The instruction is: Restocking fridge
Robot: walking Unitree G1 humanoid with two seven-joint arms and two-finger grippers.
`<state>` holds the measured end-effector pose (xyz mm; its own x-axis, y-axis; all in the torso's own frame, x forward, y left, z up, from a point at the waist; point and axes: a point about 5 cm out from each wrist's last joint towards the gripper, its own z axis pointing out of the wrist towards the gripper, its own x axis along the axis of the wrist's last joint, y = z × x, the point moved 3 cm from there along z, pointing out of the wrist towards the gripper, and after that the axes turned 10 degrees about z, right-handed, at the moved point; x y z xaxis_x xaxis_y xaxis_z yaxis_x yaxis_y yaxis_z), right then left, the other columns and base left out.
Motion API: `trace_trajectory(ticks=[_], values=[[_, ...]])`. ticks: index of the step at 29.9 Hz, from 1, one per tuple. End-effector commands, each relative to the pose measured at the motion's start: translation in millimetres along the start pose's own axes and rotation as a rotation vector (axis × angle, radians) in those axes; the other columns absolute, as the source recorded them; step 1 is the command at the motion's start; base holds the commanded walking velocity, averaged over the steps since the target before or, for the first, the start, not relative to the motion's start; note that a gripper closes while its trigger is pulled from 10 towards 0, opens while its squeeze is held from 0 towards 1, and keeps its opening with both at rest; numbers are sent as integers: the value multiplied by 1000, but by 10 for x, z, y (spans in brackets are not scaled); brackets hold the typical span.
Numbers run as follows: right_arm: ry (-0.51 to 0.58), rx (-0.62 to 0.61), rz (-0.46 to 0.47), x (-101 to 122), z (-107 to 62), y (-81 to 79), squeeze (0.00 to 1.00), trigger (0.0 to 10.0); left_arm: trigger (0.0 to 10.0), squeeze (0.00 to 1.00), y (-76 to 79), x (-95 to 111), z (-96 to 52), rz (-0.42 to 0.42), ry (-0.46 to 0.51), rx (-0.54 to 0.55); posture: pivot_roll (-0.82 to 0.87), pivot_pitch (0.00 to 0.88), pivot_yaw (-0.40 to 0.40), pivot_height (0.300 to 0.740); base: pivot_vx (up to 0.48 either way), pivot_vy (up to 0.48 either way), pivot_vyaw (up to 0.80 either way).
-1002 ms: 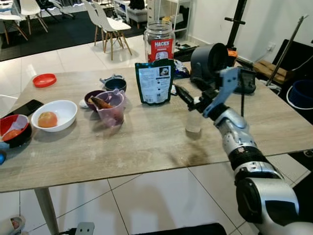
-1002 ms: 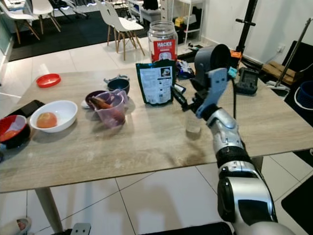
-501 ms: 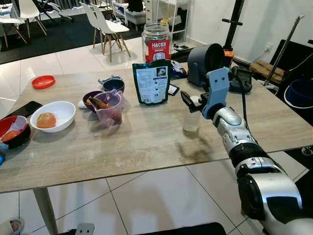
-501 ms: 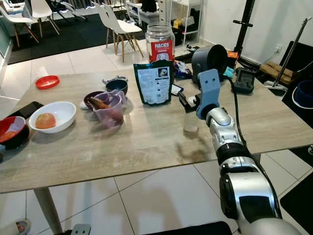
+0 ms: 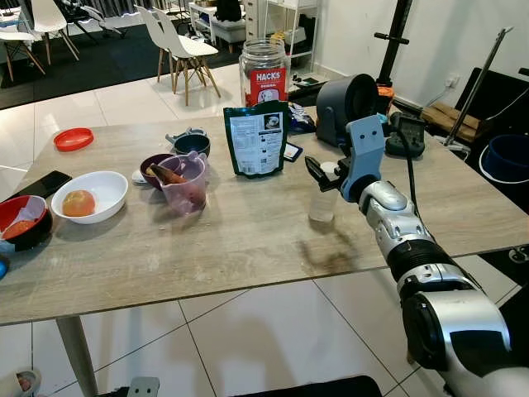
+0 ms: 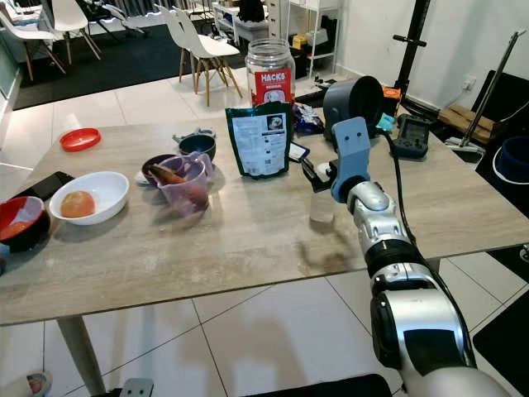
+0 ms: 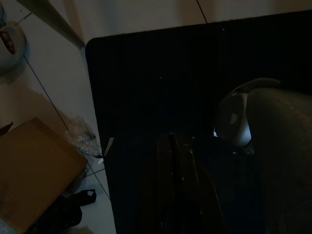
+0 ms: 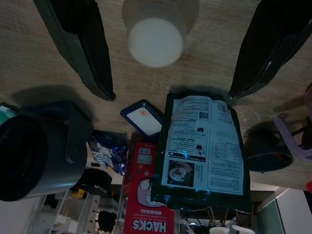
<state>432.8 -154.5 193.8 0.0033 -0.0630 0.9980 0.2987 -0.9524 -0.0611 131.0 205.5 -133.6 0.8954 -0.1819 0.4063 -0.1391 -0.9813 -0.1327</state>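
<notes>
Fingers (image 8: 78,48) of the right hand (image 5: 321,172) stand spread to either side of the bottle (image 5: 323,201), not yet touching, likely lined up to close on it. It stands upright on the table (image 5: 248,240), just in front of the pouch (image 5: 257,138): small, clear and pale, with a white cap. Left hand (image 7: 178,190) hangs idle over the floor; whether spread or pressed together I cannot tell.

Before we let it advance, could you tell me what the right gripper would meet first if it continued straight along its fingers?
The right gripper, open, would first meet the small white-capped bottle between its fingers; the dark green pouch stands farther on.
</notes>
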Motion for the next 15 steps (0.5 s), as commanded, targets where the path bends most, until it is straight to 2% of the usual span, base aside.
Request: trace_trajectory(ticks=[1,4,9,15], values=[[-26,-8,25,-40,21,-25,0,10000,10000,0,6,-109,-16,6,-34,-12,29,0,15,740,0,0,0],[-89,-71,163,-246,37,-79,0,10000,10000,0,63,-111,-12,8,-38,-20,30,0,10,740,0,0,0],[-102,-74,197,-269,57,-121,0,10000,10000,0,91,-155,-19,8,-46,-24,36,0,10,740,0,0,0],[-70,-55,219,-187,100,-184,0,10000,10000,0,99,-217,-32,7,-58,-26,40,0,7,740,0,0,0]])
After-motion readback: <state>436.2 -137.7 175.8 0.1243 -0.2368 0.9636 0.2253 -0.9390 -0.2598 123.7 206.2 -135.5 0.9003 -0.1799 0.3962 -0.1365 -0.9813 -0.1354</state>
